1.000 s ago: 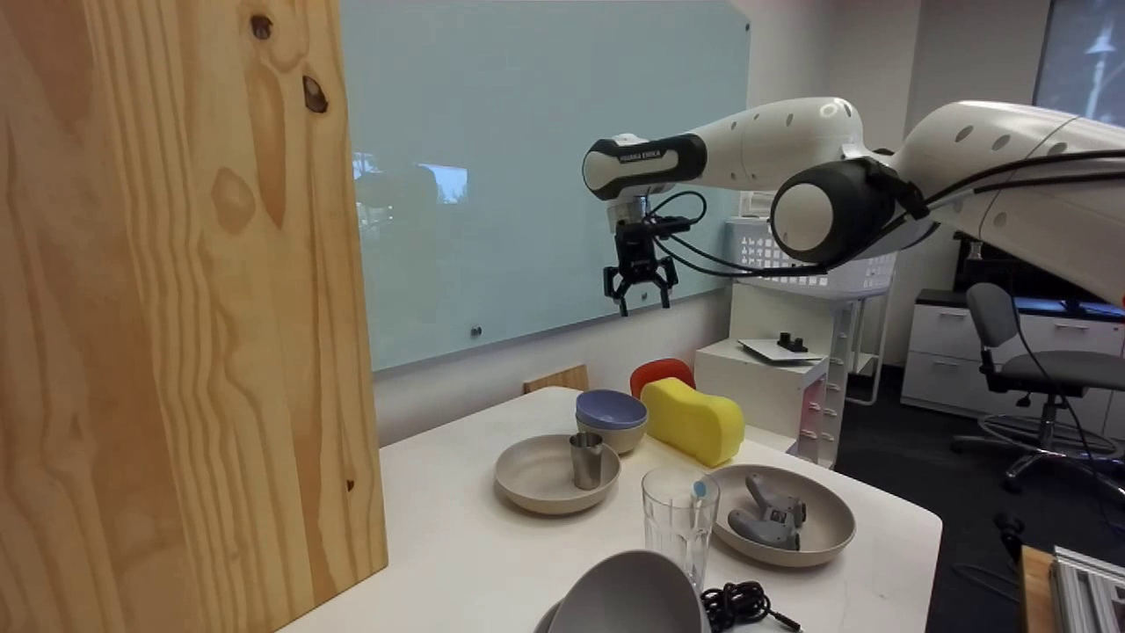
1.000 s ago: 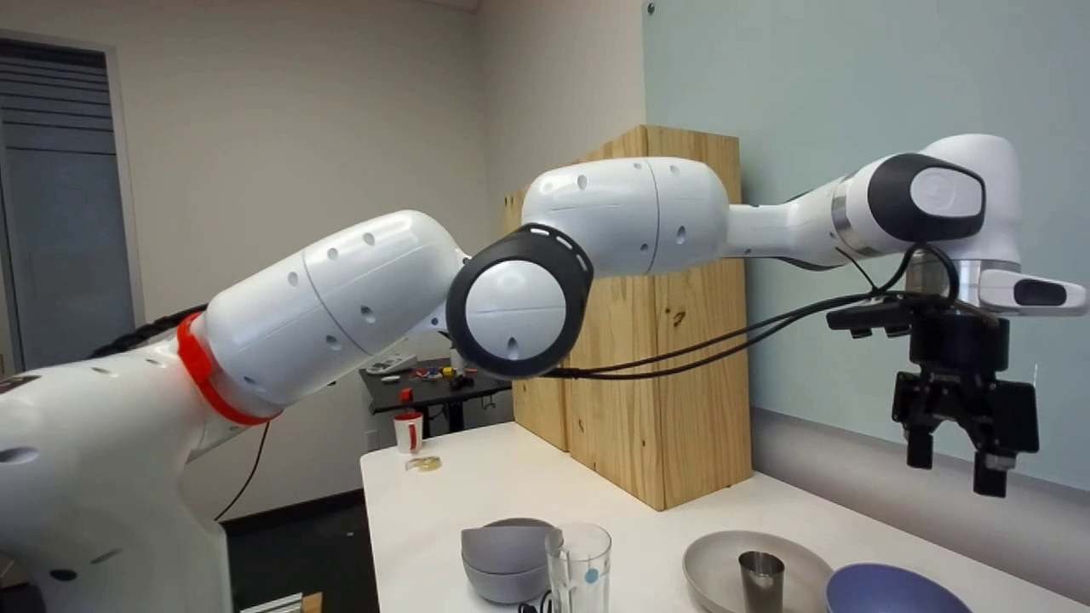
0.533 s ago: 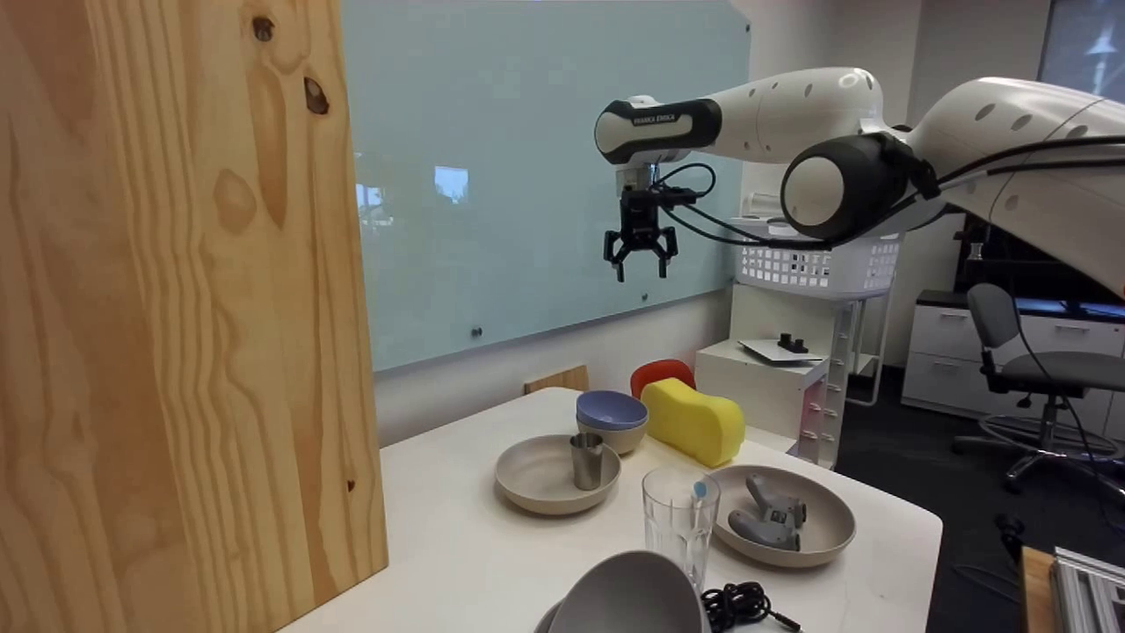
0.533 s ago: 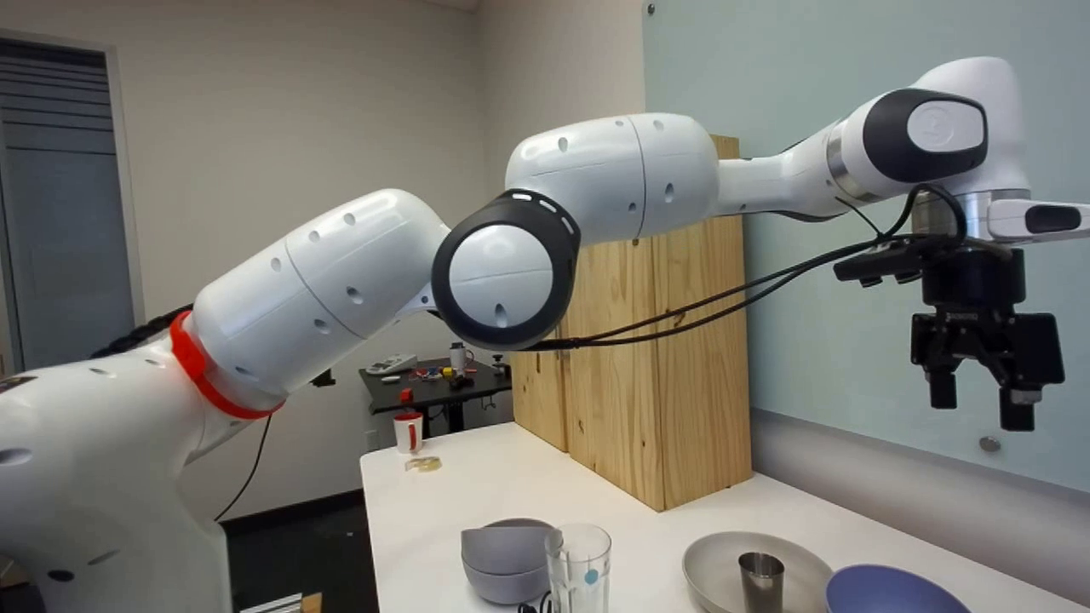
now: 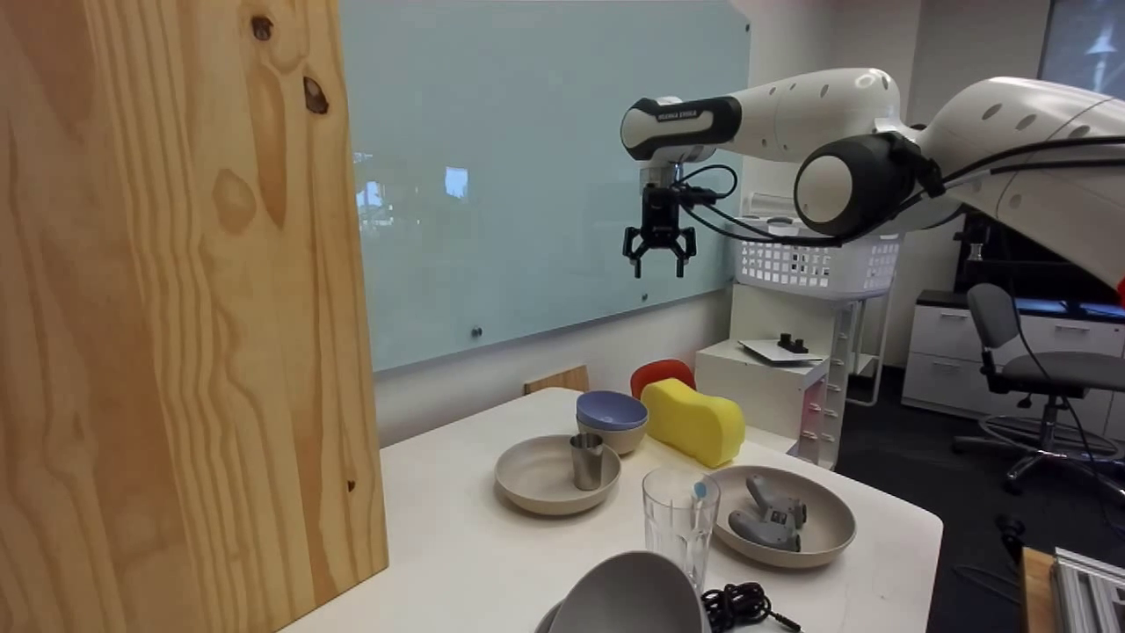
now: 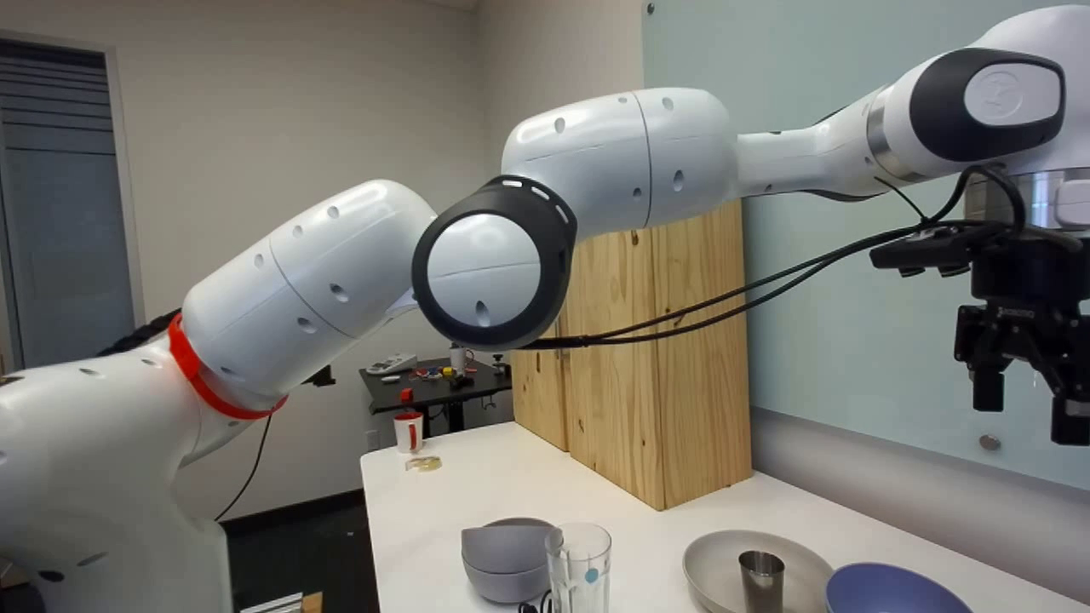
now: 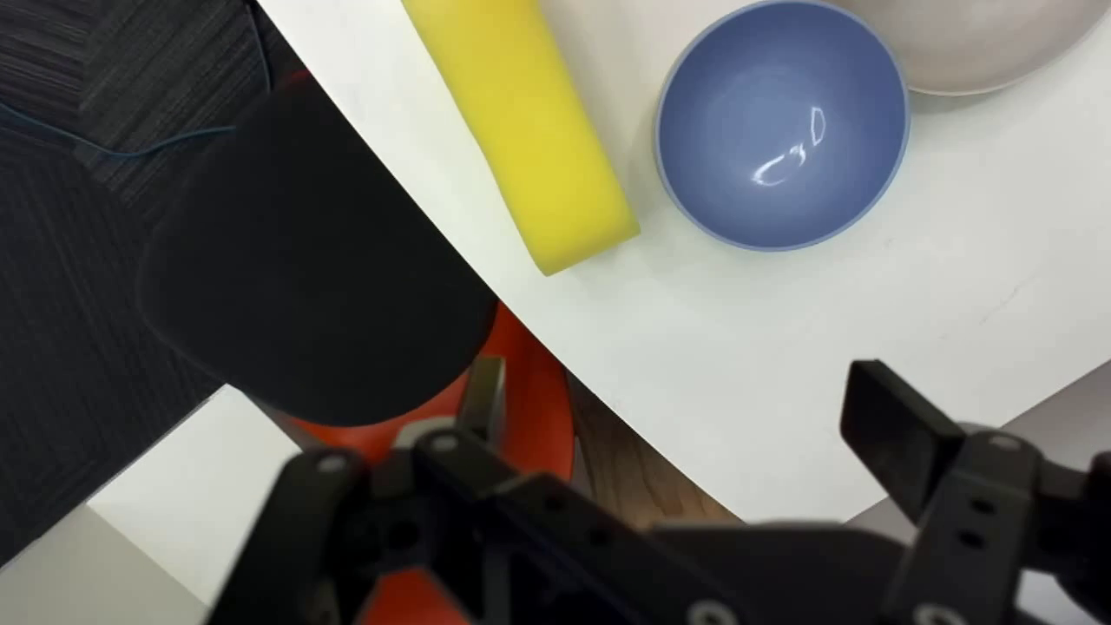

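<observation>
My gripper (image 5: pixel 659 271) is open and empty, high above the back of the white table. It also shows in an exterior view at the right edge (image 6: pixel 1029 413). In the wrist view its fingers stand wide apart (image 7: pixel 681 382). Below it are a blue bowl (image 7: pixel 781 130), stacked on a beige bowl (image 5: pixel 615 438), and a yellow foam block (image 7: pixel 538 148). A shallow beige dish (image 5: pixel 532 475) holds a metal cup (image 5: pixel 587 462). Another beige dish (image 5: pixel 831 519) holds a grey game controller (image 5: pixel 773 519). A clear glass (image 5: pixel 677 519) stands nearby.
Grey bowls (image 6: pixel 507 562) and a coiled black cable (image 5: pixel 738 605) lie near the glass. A tall wooden box (image 6: pixel 664 383) stands on the table. A glass board (image 5: pixel 545 176) covers the wall behind the gripper. A red chair (image 7: pixel 529 391) is beyond the table edge.
My gripper has risen and then shifted to the right in both exterior views. It stays open and empty. The things on the table have not moved.
</observation>
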`<control>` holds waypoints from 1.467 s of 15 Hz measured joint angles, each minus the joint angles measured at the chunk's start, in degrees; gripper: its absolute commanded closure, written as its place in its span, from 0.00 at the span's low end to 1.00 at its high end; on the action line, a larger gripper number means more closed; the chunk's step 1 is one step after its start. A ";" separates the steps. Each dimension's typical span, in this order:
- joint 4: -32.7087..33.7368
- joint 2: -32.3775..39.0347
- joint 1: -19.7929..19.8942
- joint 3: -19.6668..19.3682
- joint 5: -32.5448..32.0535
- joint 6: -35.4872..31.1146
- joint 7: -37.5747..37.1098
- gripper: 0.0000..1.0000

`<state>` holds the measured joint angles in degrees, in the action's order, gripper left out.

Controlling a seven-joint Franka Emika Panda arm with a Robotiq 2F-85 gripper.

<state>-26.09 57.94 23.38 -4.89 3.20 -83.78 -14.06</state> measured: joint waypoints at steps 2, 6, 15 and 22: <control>0.00 0.37 0.43 0.04 0.29 0.30 -0.32 0.26; -0.03 1.00 0.74 0.30 1.82 2.43 -1.58 0.58; 0.02 1.19 -1.56 1.82 2.56 5.90 -2.46 1.00; 0.12 0.64 -5.06 1.73 2.41 3.53 -3.96 0.74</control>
<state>-25.98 58.58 18.32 -3.16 5.61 -80.25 -18.01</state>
